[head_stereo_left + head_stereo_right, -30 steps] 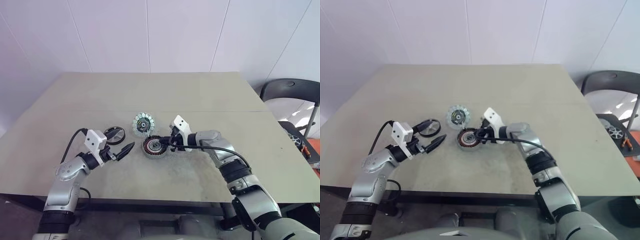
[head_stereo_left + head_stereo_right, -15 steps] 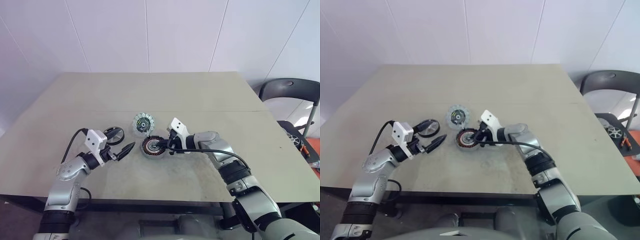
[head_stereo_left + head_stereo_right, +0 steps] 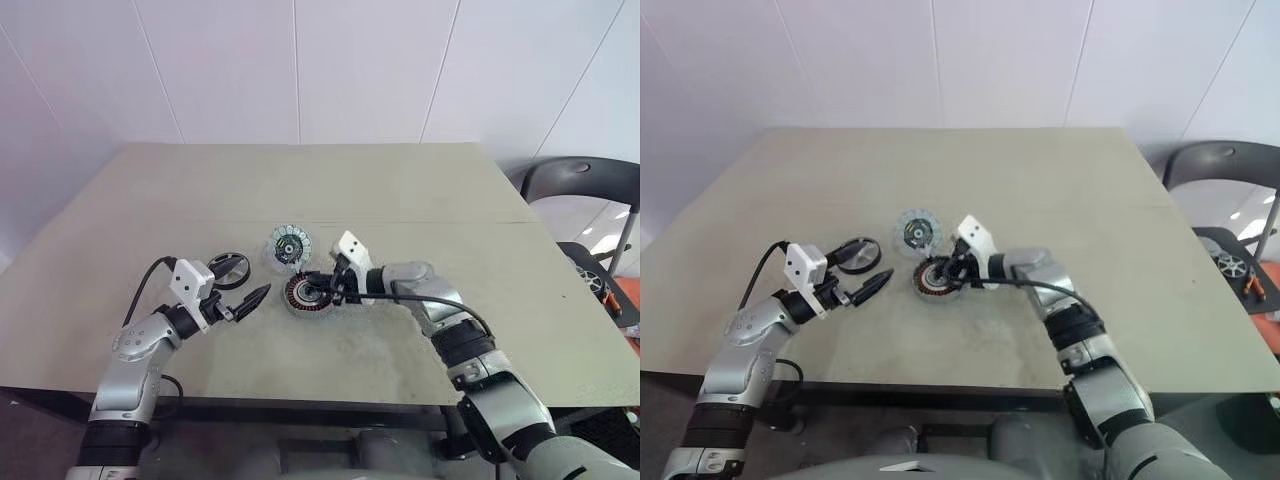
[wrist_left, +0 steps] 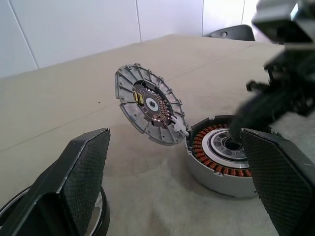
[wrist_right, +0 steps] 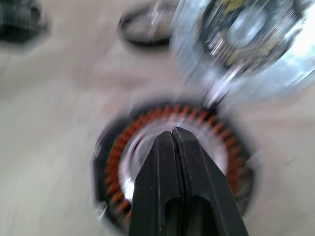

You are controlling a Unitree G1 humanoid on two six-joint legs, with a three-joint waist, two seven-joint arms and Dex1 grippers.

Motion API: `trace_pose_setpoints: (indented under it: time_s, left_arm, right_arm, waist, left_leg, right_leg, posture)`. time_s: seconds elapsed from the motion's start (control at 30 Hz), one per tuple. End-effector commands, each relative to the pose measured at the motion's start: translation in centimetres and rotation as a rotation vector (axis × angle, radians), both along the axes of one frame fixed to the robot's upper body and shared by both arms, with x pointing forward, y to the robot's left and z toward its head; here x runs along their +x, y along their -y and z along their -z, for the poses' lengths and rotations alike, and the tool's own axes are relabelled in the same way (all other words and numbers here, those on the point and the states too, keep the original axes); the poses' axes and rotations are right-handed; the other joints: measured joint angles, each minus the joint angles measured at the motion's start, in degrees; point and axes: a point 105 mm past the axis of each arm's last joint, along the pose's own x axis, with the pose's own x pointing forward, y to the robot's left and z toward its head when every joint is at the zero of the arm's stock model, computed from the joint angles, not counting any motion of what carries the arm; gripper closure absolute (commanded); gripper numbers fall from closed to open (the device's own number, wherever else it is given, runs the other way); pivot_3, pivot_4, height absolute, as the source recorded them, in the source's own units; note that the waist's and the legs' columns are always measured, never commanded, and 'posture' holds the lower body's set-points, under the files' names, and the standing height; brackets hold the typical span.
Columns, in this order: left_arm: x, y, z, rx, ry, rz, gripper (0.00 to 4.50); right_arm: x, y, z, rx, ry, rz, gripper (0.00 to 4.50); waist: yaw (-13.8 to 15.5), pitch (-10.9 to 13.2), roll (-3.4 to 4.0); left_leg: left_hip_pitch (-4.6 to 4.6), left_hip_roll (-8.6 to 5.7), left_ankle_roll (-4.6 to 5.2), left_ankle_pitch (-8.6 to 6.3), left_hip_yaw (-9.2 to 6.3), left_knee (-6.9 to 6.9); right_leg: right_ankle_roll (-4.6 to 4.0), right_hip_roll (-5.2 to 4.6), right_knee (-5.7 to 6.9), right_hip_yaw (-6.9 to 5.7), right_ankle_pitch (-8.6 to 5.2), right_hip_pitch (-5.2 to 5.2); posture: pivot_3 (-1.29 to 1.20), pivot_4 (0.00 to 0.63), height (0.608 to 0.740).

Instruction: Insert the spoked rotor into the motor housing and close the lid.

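A: Where does the right tool (image 3: 322, 291) stand?

B: Its two black fingers (image 5: 173, 162) are pressed together with nothing between them, and the tips sit over the open top of the motor housing (image 3: 304, 294), at the pale centre inside the ring of copper-brown windings (image 4: 204, 153).

A: Anything in the housing?

B: Only the windings and that bright inner hub; the fingertips reach down toward the hub, but I cannot tell whether they touch it.

A: And the left tool (image 3: 245, 303)?

B: It is spread wide and empty, just to the left of the housing, pointing toward it above the worktop (image 3: 400, 190).

A: Where are the other parts, taking the housing as the mark?

B: The lid (image 4: 147, 104), a silvery segmented disc, stands tilted on its edge just behind the housing, its lower rim close against the housing wall. The spoked rotor (image 3: 229, 269) lies flat on the worktop to the housing's left and a little behind, beyond the left tool.

A: Any writing?

B: None I can read; the lid's inner face has small details too fine to make out.
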Motion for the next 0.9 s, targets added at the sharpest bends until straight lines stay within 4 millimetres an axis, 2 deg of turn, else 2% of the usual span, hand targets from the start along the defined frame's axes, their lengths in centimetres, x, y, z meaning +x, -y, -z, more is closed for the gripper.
trace_pose_setpoints:
  time_s: [0.03, 0.17, 0.27, 0.47, 0.6, 0.67, 0.8, 0.9]
  left_arm:
    - [0.1, 0.1, -1.0, 0.012, 0.044, 0.012, 0.0]
    - [0.1, 0.1, -1.0, 0.013, 0.043, 0.013, 0.0]
    - [0.1, 0.1, -1.0, 0.013, 0.042, 0.015, 0.0]
    - [0.1, 0.2, -0.9, 0.002, 0.037, 0.014, 0.0]
    - [-0.2, 0.0, -1.3, -0.059, 0.035, -0.008, 0.0]
    - [-0.2, -0.7, -1.9, -0.138, 0.039, -0.065, 0.0]
    - [-1.9, -1.2, 0.1, -0.209, -0.09, -0.119, 0.0]
    - [-3.2, -1.6, 0.6, -0.322, -0.156, -0.178, 0.0]
  right_arm:
    - [-0.9, 0.0, 0.4, -0.057, -0.003, -0.057, 4.47]
    - [0.3, 0.8, 0.3, -0.084, 0.049, -0.002, 4.47]
    - [1.4, 0.5, -1.1, -0.016, 0.088, 0.053, 4.47]
    - [0.3, -1.2, -2.7, 0.138, 0.02, 0.003, 4.47]
    - [0.1, -1.3, -2.9, 0.142, 0.037, -0.005, 4.47]
    - [0.5, -1.3, -3.4, 0.161, 0.057, 0.012, 4.47]
    - [0.8, -0.8, -4.1, 0.186, 0.075, 0.02, 4.47]
    - [1.0, 0.0, -4.0, 0.172, 0.084, 0.035, 4.47]
  waist:
    - [0.0, -0.01, -0.01]
    - [-0.02, -0.01, -0.04]
    - [-0.09, -0.01, -0.03]
    - [0.04, 0.04, -0.02]
    - [-0.01, 0.04, -0.02]
    - [-0.01, 0.04, -0.02]
    - [-0.12, 0.06, -0.03]
    - [-0.02, 0.11, -0.08]
  left_leg:
    - [0.02, 0.0, 0.0, 0.0, 0.01, 0.01]
    - [0.07, 0.0, -0.01, -0.01, 0.01, 0.04]
    - [0.07, 0.0, -0.02, -0.02, 0.0, 0.07]
    - [0.02, 0.0, -0.1, -0.06, 0.0, 0.12]
    - [-0.01, 0.0, -0.01, -0.01, 0.01, -0.04]
    - [-0.01, 0.0, 0.0, 0.0, 0.0, -0.08]
    - [0.01, 0.02, 0.0, 0.0, 0.01, -0.09]
    - [0.01, 0.02, 0.0, -0.01, 0.01, -0.07]
  right_leg:
    - [0.0, -0.01, 0.0, 0.0, 0.0, 0.02]
    - [0.0, 0.0, 0.0, 0.0, 0.0, 0.06]
    - [0.0, 0.0, 0.0, 0.0, 0.0, 0.07]
    - [-0.01, -0.02, -0.02, 0.0, 0.0, 0.07]
    - [0.0, -0.01, -0.04, 0.0, 0.0, -0.02]
    - [0.0, -0.01, -0.04, 0.0, 0.0, -0.04]
    - [0.0, 0.0, -0.03, 0.0, 0.0, -0.04]
    - [0.0, -0.02, -0.06, 0.0, 0.0, -0.03]
  posture:
    - [0.0, 0.0, 0.74]
    - [0.0, 0.0, 0.74]
    - [0.0, 0.0, 0.74]
    - [0.0, 0.0, 0.74]
    - [0.0, 0.0, 0.74]
    - [0.0, 0.0, 0.74]
    - [0.0, 0.0, 0.74]
    - [0.0, 0.0, 0.74]
